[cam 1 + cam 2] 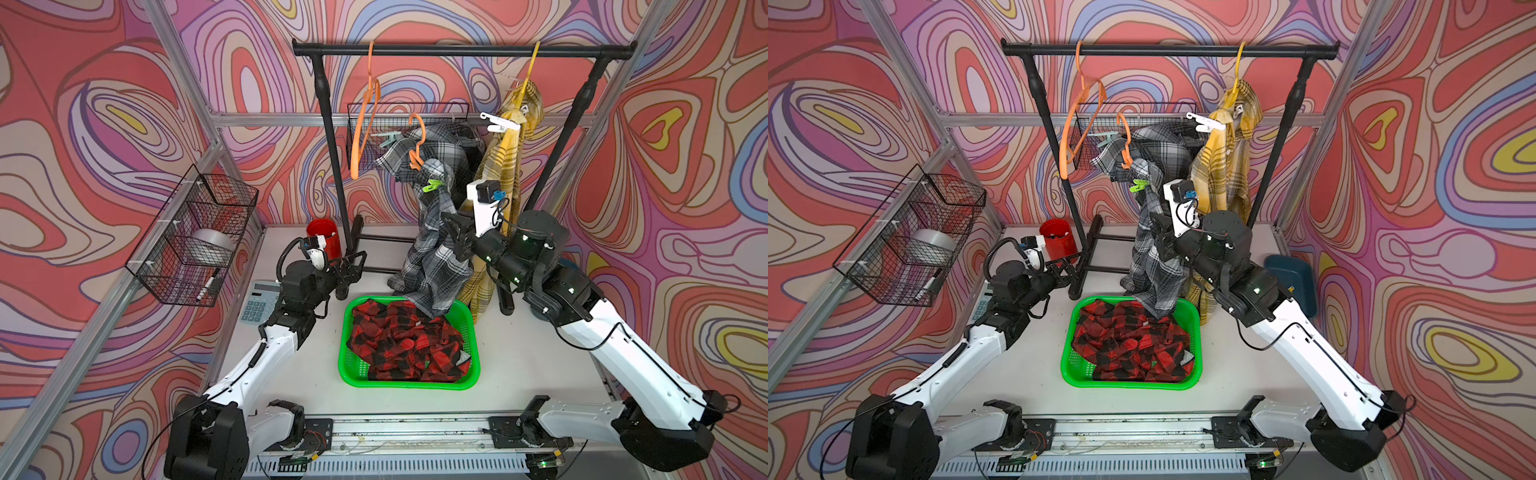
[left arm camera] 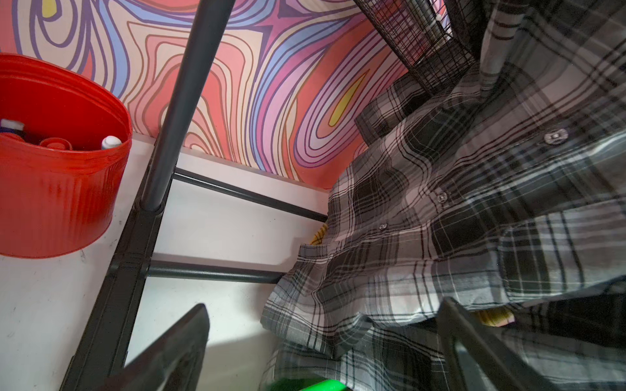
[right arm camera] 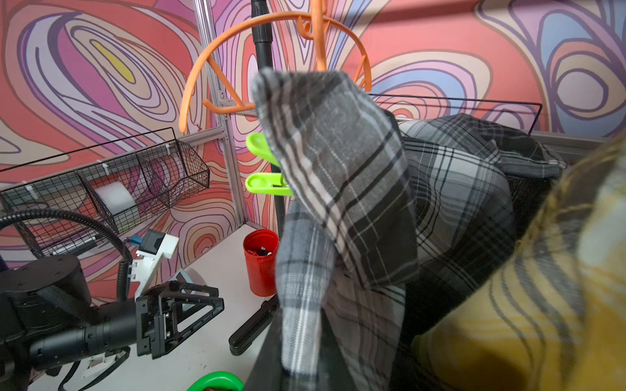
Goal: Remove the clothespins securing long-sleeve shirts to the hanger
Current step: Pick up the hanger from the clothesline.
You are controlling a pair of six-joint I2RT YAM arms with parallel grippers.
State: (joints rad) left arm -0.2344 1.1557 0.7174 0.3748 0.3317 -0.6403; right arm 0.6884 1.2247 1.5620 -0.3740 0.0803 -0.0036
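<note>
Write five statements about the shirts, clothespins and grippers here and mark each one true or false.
1. The red-and-black shirt lies in the green basket. True.
2. The left gripper holds the lime clothespin. False: it is open and empty, low by the rack's foot. That pin is clipped on the grey plaid shirt.
3. The right gripper is shut on the grey plaid shirt. True.
4. The yellow plaid shirt has no clothespin on it. False: a white clothespin is clipped on it.
5. An orange hanger hangs bare on the rail. True.
</note>
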